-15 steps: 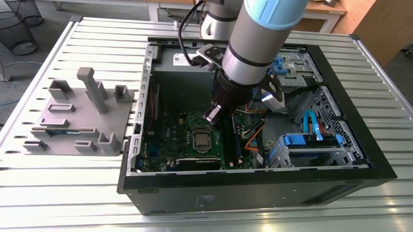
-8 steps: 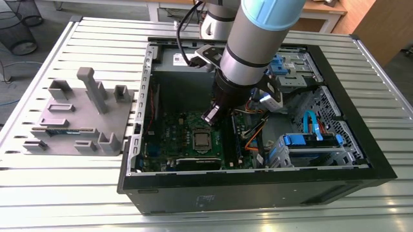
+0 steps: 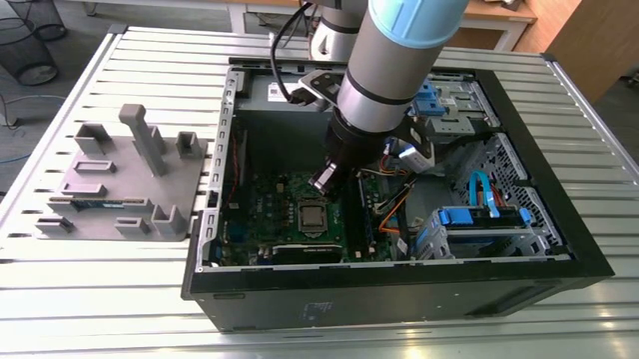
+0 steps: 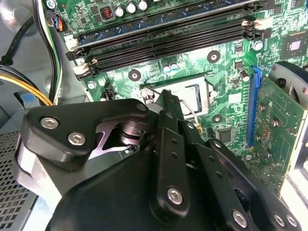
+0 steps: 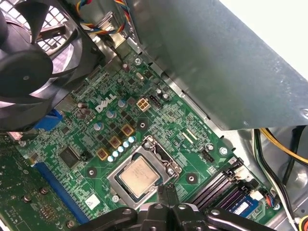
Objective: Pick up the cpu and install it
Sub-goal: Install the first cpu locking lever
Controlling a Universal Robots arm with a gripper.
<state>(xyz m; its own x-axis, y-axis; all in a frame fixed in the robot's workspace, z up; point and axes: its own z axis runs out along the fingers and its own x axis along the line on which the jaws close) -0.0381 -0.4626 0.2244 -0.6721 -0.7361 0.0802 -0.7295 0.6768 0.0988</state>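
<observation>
cpu [image 5: 138, 176]: square, silvery top, thin pale rim, seated flat in the motherboard socket [image 5: 161, 155].
gripper [image 5: 166, 188]: fingers pressed together, empty, just beside the socket.

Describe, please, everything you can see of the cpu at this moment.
The cpu is a small, flat, square chip with a dull silver metal top and a thin pale rim. It lies level and face up, seated in the socket, whose grey metal frame surrounds it. Nothing grips it: the hand hangs just beside the socket, shut and empty. In the exterior view the chip sits deep inside the open case.
</observation>
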